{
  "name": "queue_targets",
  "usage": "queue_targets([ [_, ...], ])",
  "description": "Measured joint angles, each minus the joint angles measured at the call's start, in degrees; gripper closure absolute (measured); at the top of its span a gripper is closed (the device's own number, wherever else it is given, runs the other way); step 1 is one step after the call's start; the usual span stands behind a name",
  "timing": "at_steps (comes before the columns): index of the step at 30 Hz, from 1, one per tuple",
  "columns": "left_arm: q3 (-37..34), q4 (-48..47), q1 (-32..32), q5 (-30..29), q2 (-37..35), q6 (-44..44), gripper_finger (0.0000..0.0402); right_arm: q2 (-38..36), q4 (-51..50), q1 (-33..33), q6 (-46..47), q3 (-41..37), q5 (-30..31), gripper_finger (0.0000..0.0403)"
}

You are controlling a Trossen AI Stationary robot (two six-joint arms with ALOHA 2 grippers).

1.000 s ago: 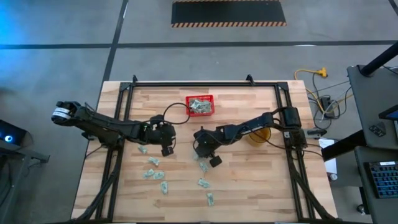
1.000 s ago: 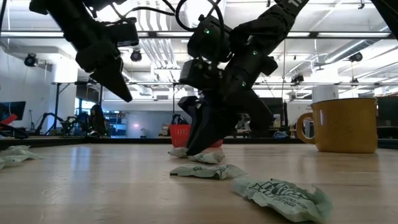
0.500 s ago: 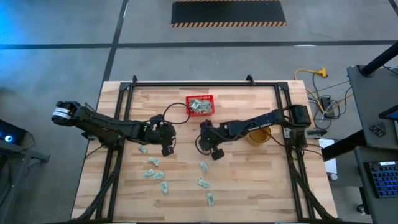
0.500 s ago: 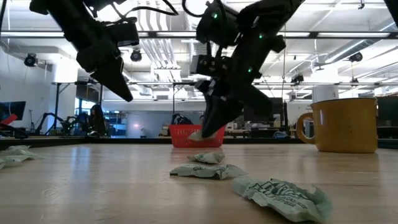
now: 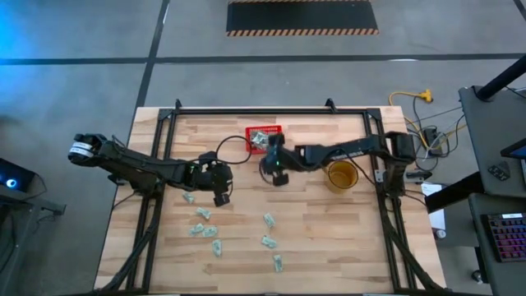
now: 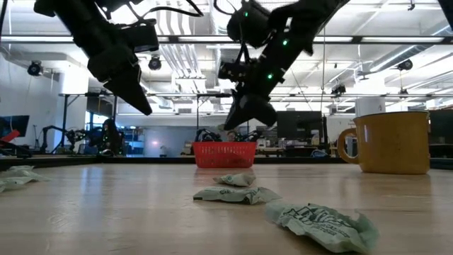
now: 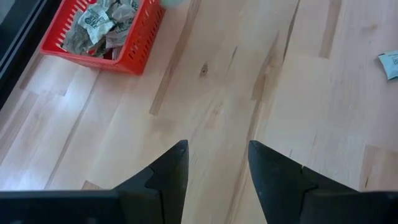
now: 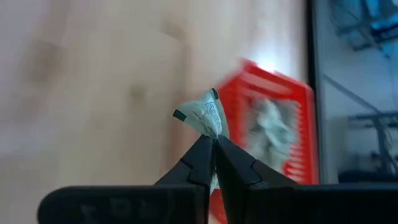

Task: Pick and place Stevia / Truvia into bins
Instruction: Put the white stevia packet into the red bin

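The red basket (image 5: pixel 265 136) stands near the table's far edge with several pale green and white sachets in it. My right gripper (image 8: pixel 213 142) hovers at the basket's near side (image 5: pixel 271 150), shut on one crumpled sachet (image 8: pixel 204 116). My left gripper (image 7: pixel 214 158) hangs open above bare wood to the basket's near left (image 5: pixel 220 196), with nothing between its fingers. More loose sachets (image 5: pixel 202 215) lie flat on the table's near half, some close to the low camera (image 6: pixel 233 193). My right gripper pinches the sachet's lower end (image 8: pixel 211 134) between its two fingertips. The fingers slant down toward the table's far edge. The sachet sticks out past the fingertips, crumpled and lifted clear of the table.
A yellow mug (image 5: pixel 339 175) stands under the right arm, to the right of the basket. A black metal frame (image 5: pixel 246 110) runs along the table's far edge and sides. Bare wood lies between the basket and the loose sachets.
My right gripper has risen off the table with the sachet and swung toward the far edge, up to the red basket, turning its wrist on the way. The sachet is lifted clear; the other sachets lie as before.
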Motion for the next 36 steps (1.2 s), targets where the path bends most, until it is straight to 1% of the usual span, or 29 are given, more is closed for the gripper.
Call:
queue_targets([
  [7,0.0,0.0,0.0,0.0,0.0,1.5,0.0251,0.0,0.3,-7.7,2.5,0.8,-0.1,0.039],
  [9,0.0,0.0,0.0,0.0,0.0,1.5,0.0251,0.0,0.7,-9.7,4.2,0.8,-1.0,0.039],
  [11,0.0,0.0,0.0,0.0,0.0,1.5,0.0251,0.0,1.4,-11.6,6.4,0.8,-4.4,0.039],
  [14,0.0,0.0,0.0,0.0,0.0,1.5,0.0251,0.0,1.8,-14.0,10.0,0.8,-11.0,0.039],
  [15,0.0,0.0,0.0,0.0,0.0,1.5,0.0251,0.0,1.9,-14.7,11.5,0.8,-12.4,0.039],
  [17,0.0,-0.1,0.0,0.0,0.0,1.5,0.0251,0.0,2.2,-15.7,14.0,0.8,-13.4,0.039],
  [19,0.0,0.0,0.0,-0.1,0.0,1.5,0.0251,0.0,2.2,-16.4,15.3,0.8,-13.4,0.039],
  [23,0.0,0.0,0.0,-0.1,0.0,1.7,0.0251,0.0,2.2,-16.5,15.1,0.7,-13.5,0.039],
  [28,0.0,0.2,0.0,-0.3,0.0,2.9,0.0251,0.0,1.8,-16.3,15.0,0.7,-16.6,0.039],
  [30,0.0,0.2,0.0,-0.8,0.0,3.8,0.0251,0.0,1.4,-16.2,15.0,0.7,-17.0,0.0387],
  [33,0.0,1.0,0.0,-1.7,0.0,5.8,0.0251,0.0,1.0,-16.2,15.0,0.7,-16.9,0.0368],
  [36,0.0,2.4,0.0,-1.7,0.0,8.2,0.0251,0.0,1.1,-16.2,15.1,0.7,-16.9,0.0339],
])
